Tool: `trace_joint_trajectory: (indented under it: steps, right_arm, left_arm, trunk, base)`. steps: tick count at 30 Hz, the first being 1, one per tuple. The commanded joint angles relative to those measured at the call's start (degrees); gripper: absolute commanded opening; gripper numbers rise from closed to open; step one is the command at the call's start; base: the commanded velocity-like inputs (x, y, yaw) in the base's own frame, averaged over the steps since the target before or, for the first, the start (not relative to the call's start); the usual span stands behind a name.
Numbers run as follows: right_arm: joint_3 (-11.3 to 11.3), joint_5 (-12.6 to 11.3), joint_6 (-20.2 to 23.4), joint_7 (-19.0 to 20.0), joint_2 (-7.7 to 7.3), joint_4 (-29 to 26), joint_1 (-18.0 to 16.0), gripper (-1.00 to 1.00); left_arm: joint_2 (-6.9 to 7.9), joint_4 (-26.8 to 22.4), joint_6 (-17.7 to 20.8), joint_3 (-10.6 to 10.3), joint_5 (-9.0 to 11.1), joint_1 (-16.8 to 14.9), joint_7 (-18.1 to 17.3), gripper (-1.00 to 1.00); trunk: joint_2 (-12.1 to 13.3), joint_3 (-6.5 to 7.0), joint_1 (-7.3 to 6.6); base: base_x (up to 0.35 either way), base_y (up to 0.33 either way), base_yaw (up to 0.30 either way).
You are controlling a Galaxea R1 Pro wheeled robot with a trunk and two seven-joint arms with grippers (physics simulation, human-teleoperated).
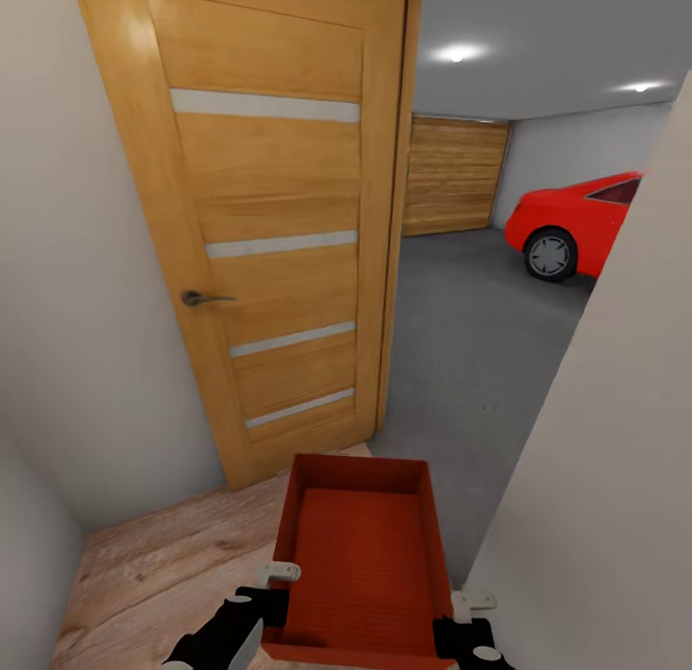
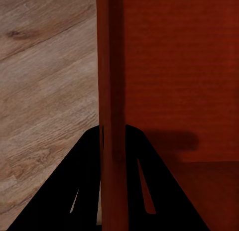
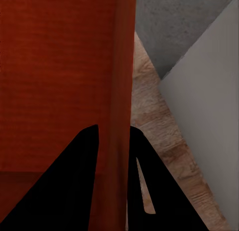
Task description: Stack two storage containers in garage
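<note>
One orange-red storage container [image 1: 360,564] hangs in front of me, carried above the wood-plank floor at a doorway. My left gripper [image 1: 273,593] is shut on its left wall; in the left wrist view the two black fingers [image 2: 84,191] straddle that wall [image 2: 112,91]. My right gripper [image 1: 459,612] is shut on its right wall, and the right wrist view shows its fingers [image 3: 74,186] clamping the wall [image 3: 119,91]. Through the doorway lies the garage with its dark grey floor [image 1: 471,343].
An open wooden door [image 1: 279,228] with a metal handle [image 1: 204,298] stands at the left of the passage. A white wall [image 1: 605,459] closes in on the right. A red car [image 1: 577,223] and a wooden garage door [image 1: 454,175] stand at the far side.
</note>
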Motion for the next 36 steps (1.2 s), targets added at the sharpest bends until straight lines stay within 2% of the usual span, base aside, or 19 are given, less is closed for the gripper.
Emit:
trace_joint_trajectory:
  steps: [1, 19, 36]
  right_arm:
    - [-0.4, 0.2, -0.4, -0.2, 0.04, -0.1, -0.1, -1.0]
    - [-0.4, 0.2, -0.4, -0.2, 0.04, -0.1, -0.1, -1.0]
    - [-0.5, 0.1, -0.4, -0.2, 0.04, -0.1, -0.1, -1.0]
  left_arm:
    - [-0.1, 0.4, 0.2, -1.0, 0.5, 0.0, 0.0, -1.0]
    - [-0.08, 0.3, 0.0, -0.9, 0.4, 0.0, -0.1, -1.0]
    - [-0.08, 0.3, 0.0, -0.9, 0.4, 0.0, 0.0, -1.0]
  trunk:
    - [-0.1, -0.06, 0.04]
    - [-0.1, -0.06, 0.04]
    - [-0.1, -0.06, 0.04]
  base:
    - [0.297, 0.206, -0.001]
    - [0.291, 0.192, -0.007]
    - [0.017, 0.005, -0.237]
